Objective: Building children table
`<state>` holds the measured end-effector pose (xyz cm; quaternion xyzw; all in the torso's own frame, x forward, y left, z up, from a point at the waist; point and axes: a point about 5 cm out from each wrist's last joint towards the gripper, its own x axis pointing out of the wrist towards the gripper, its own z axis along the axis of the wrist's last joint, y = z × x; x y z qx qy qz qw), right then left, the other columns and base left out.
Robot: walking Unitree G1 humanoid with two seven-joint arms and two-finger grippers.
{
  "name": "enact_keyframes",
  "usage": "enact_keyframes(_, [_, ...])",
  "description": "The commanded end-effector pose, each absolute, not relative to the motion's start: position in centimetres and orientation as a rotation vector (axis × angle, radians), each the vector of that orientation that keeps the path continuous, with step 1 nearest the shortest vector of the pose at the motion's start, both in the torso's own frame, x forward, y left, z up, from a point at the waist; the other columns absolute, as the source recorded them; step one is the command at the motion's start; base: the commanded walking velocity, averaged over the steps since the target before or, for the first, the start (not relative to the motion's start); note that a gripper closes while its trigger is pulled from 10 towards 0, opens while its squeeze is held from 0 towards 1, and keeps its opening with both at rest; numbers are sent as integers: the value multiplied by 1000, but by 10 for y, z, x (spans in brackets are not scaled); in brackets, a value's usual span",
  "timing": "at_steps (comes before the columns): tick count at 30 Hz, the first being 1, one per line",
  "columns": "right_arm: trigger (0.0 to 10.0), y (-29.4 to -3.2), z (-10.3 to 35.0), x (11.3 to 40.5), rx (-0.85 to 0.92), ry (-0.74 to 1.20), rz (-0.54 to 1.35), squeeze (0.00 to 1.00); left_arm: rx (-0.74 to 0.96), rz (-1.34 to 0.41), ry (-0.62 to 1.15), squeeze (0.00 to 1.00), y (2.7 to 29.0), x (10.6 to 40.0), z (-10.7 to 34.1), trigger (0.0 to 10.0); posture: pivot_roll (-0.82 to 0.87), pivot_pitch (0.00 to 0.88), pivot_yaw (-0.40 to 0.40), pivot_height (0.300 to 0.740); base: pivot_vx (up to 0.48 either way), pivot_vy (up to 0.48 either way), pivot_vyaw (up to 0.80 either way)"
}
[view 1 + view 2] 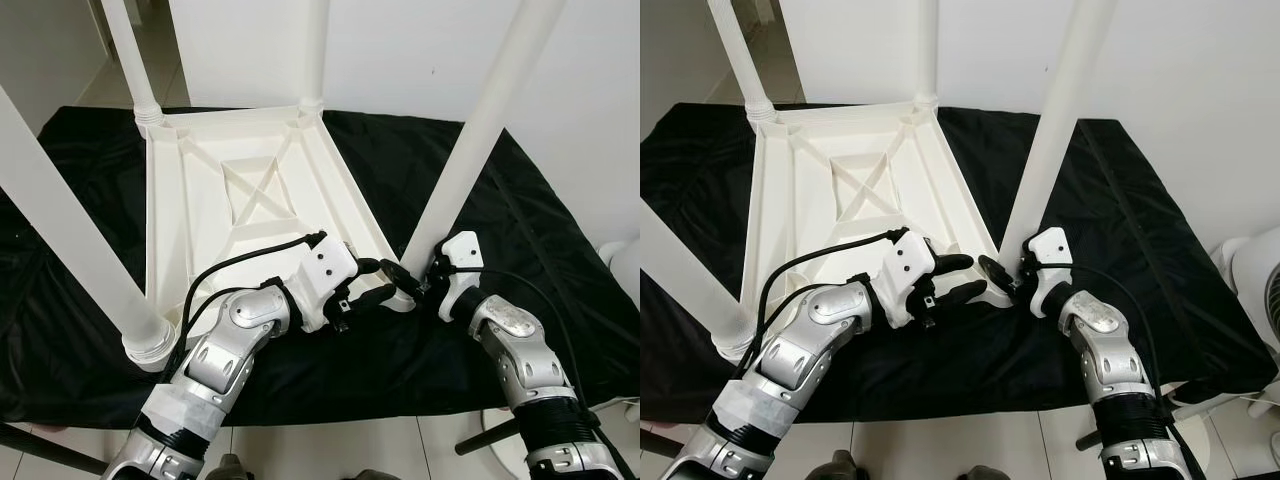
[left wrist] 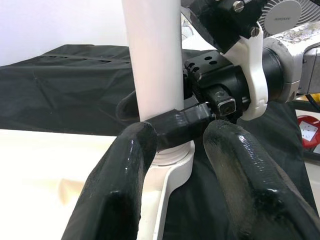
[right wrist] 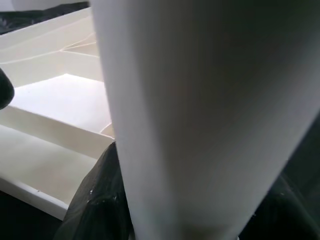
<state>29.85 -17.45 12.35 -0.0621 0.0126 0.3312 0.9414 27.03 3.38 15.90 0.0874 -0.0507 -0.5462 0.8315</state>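
While white tabletop [image 1: 250,190] lies upside down on black cloth [image 1: 560,260], four white legs stand up from its corners. Right gripper [image 1: 408,283] clasps near-right leg [image 1: 470,140] just above corner socket, fingers wrapped round it. Left gripper [image 1: 372,281] sits beside same corner, fingers [image 2: 120,195] spread, seemingly not touching leg, though wrist view is too close to judge.

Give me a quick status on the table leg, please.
Right gripper clamped on near-right leg at its base. Left gripper open beside the socket. Table upside down.
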Motion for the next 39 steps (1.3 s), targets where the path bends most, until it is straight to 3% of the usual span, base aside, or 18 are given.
enact_keyframes(1, [0, -173, 112, 295, -137, 76, 710, 0, 184, -1130, -105, 0, 35, 272, 158, 10000, 21, 0, -43, 740, 0, 0, 0])
enact_keyframes(3, [0, -174, 112, 293, -123, 75, 716, 0, 184, -1132, -105, 0, 34, 271, 158, 10000, 17, 0, -43, 740, 0, 0, 0])
enact_keyframes(4, [4902, -174, 112, 293, -121, 74, 712, 0, 184, -1133, -106, 0, 33, 271, 158, 10000, 15, 0, -43, 740, 0, 0, 0])
enact_keyframes(5, [4902, -174, 112, 293, -121, 74, 712, 0, 184, -1133, -106, 0, 33, 271, 158, 10000, 15, 0, -43, 740, 0, 0, 0])
enact_keyframes(6, [10000, -174, 112, 292, -112, 71, 699, 0, 183, -1134, -107, 0, 33, 271, 158, 10000, 12, 0, -42, 740, 0, 0, 0])
enact_keyframes(29, [10000, -159, 120, 288, -47, 90, 163, 0, 181, -1151, -101, 0, 31, 269, 156, 10000, -5, 0, -45, 740, 0, 0, 0])
enact_keyframes(32, [10000, -149, 114, 279, -45, 121, -56, 0, 186, -1165, -97, 0, 30, 267, 154, 10000, -6, 0, -46, 740, 0, 0, 0])
enact_keyframes(39, [10000, -122, 112, 275, 15, 121, -90, 0, 194, -1167, -102, 0, 30, 268, 154, 10000, 2, 0, -48, 740, 0, 0, 0])
